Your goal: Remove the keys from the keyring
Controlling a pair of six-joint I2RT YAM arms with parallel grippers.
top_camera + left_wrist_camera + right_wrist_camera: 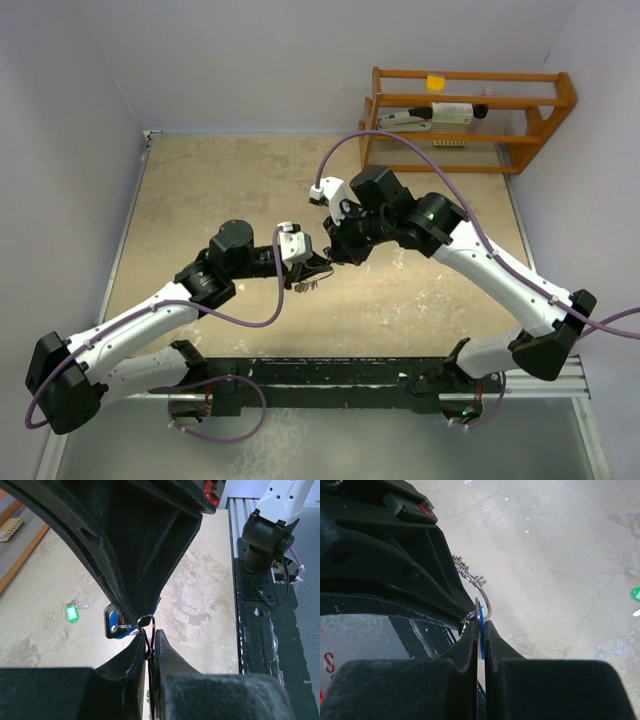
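Note:
My two grippers meet tip to tip above the middle of the table. My right gripper [481, 624] [337, 250] is shut on the blue-headed key [480, 617], seen flat in the left wrist view [113, 621]. The thin silver keyring [145, 619] [469, 615] runs through that key's head. My left gripper [151, 636] [312, 266] is shut on the keyring's other side. A curved silver hook with a bead chain [485, 599] hangs off the ring; the dangling bunch [303, 287] shows below the left fingers. A green-headed key [73, 613] [635, 594] lies loose on the table.
A wooden rack [470, 105] holding small items stands at the back right. The tan tabletop [220, 190] is bounded by grey walls. The arms' black base rail [330, 375] runs along the near edge, and the right arm's base [265, 540] shows close by.

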